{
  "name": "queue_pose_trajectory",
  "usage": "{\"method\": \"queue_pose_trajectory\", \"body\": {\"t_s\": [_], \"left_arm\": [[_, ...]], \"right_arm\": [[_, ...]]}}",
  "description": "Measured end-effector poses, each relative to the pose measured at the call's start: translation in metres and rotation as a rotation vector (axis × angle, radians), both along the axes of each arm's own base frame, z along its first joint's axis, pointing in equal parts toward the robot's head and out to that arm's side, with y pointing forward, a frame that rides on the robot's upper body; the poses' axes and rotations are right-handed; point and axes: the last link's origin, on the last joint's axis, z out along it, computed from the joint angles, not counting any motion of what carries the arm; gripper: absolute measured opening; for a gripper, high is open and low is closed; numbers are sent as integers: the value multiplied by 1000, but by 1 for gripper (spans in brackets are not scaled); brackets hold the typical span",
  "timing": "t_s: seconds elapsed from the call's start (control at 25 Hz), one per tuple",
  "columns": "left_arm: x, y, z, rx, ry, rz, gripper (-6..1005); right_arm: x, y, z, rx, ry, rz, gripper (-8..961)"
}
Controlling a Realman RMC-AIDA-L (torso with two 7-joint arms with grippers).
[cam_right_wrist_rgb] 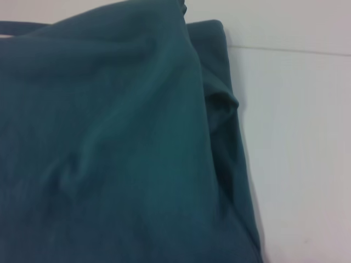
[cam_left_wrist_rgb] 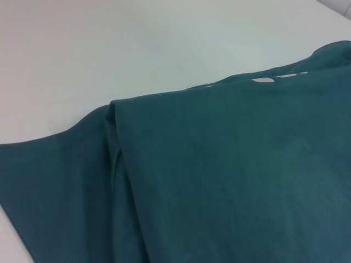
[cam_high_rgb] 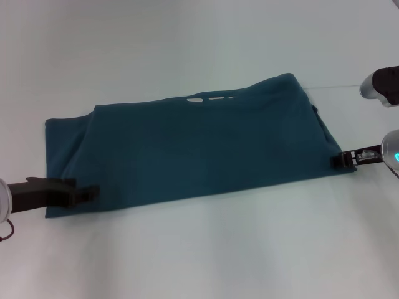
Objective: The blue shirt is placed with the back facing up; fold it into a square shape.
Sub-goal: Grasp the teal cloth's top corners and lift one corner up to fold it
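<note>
One shirt [cam_high_rgb: 199,146] lies on the white table [cam_high_rgb: 199,249], with two grippers at its near corners. The shirt is dark teal-blue, soft and plain on the side facing up, folded into a long band with one layer lying over another; a few small cream marks [cam_high_rgb: 212,98] peek out along its far edge. Its long axis runs across the table from the robot's left to its right, the right end lying a little farther from the robot than the left. In the left wrist view the upper layer [cam_left_wrist_rgb: 230,164] ends in a raised fold over the lower one, and in the right wrist view the cloth [cam_right_wrist_rgb: 109,153] is creased near its edge. The left gripper [cam_high_rgb: 87,192] touches the near left corner and the right gripper [cam_high_rgb: 341,160] touches the near right corner; whether either one is open or closed cannot be told.
</note>
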Motion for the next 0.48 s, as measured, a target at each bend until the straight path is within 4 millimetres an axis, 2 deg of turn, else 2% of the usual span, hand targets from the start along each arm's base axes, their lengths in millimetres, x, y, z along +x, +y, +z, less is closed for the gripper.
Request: {"method": "queue_pose_trajectory", "body": {"t_s": [0.48], "left_arm": [[-1,-1,-2,-5,-3,5,601]], "right_arm": [[2,0,0,-4,-6,4,543]]}}
